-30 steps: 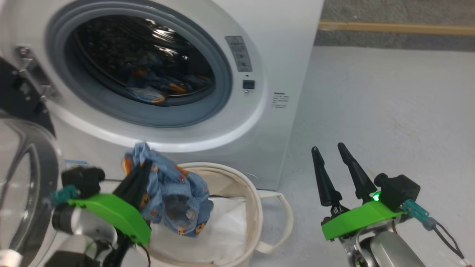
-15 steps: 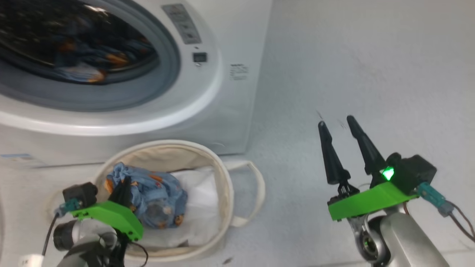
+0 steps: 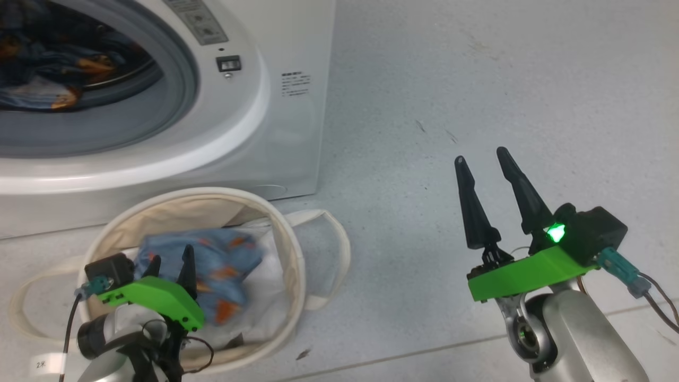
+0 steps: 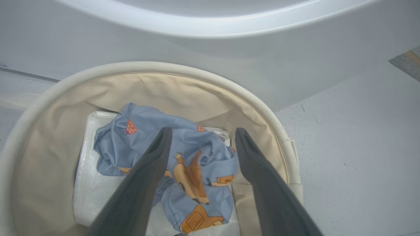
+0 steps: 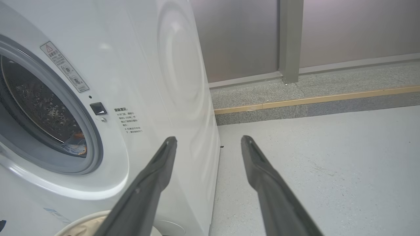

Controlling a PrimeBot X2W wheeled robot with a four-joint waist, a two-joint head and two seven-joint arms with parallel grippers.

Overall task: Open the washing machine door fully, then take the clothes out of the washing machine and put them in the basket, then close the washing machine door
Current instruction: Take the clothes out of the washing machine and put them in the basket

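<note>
Crumpled light-blue clothes [image 4: 137, 131] inside cream basket [image 4: 147, 67]

- Right gripper [image 3: 480, 155]: two long, dark, cone-shaped fingers [image 3: 473, 212] tapering to narrow tips, matt charcoal up close.
- Bright green plastic bracket [image 3: 522, 276] at the base of those fingers, flat and angular.
- Black boxy module [image 3: 594, 233] on that bracket, with a small glowing green light [image 3: 555, 232] beside it.
- Teal plug [image 3: 616, 264] feeding thin dark wires [image 3: 659, 305].
- Smooth, rounded silver-grey forearm [image 3: 578, 339] below, with a shiny metal joint [image 3: 522, 333].
- Left gripper [image 3: 171, 253]: same dark pointed fingers, on a matching left bracket [image 3: 154, 297] in green.
- Smaller left module [image 3: 109, 268], black, with a teal left plug [image 3: 87, 288].
- Thin black cable [image 3: 68, 334] and a white tag [image 3: 46, 363] with small dark print.
</note>
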